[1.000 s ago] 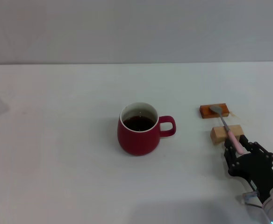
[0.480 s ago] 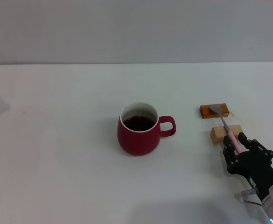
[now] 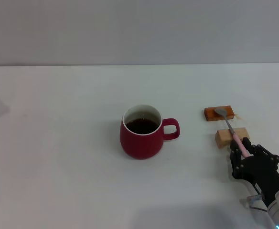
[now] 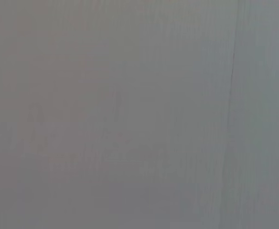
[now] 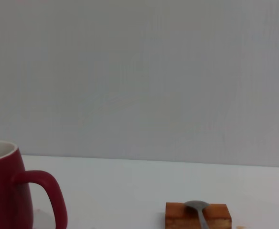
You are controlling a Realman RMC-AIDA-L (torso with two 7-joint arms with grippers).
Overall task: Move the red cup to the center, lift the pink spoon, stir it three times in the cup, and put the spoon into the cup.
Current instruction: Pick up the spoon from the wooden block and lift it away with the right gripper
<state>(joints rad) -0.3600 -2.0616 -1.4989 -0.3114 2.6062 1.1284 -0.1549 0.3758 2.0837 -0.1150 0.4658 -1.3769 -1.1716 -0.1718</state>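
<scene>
Now | right tool (image 3: 243,151) closing on pink spoon (image 3: 231,130) | spoon across two blocks (image 3: 219,113) | red cup (image 3: 142,132) apart

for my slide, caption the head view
Right gripper at the pink spoon resting on two blocks, red cup at centre.

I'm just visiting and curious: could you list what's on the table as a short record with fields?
cup: red cup, mid-table, dark liquid inside, handle toward robot's right
spoon: pink spoon, bowl on dark wooden block, shaft across light wooden block
right gripper: right gripper at the spoon's pink handle end; grip unclear
left gripper: not in view
</scene>
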